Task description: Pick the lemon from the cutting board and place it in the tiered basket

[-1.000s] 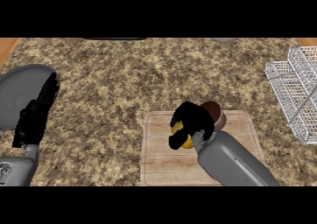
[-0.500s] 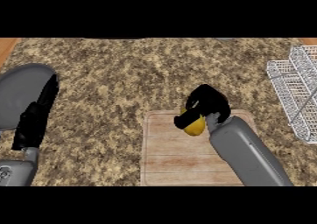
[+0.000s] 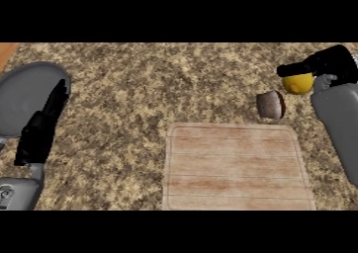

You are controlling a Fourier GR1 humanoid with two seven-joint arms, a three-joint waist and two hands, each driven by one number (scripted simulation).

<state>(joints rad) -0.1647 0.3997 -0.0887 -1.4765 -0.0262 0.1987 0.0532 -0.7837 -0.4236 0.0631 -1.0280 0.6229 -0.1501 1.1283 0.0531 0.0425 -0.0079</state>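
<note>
Speckled brown-beige stone countertop (image 3: pixel 174 79) fills most of view. Small dark-brown rounded obj (image 3: pixel 271 105), type unclear, lies on it at right, mid-depth, w/ paler grey patch on its left side. Orange-brown wood strip (image 3: pixel 2 51) shows at far left corner, past countertop edge.

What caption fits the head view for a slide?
Black right hand holds the yellow lemon beyond the pale wooden cutting board, beside a brown rounded object.
</note>
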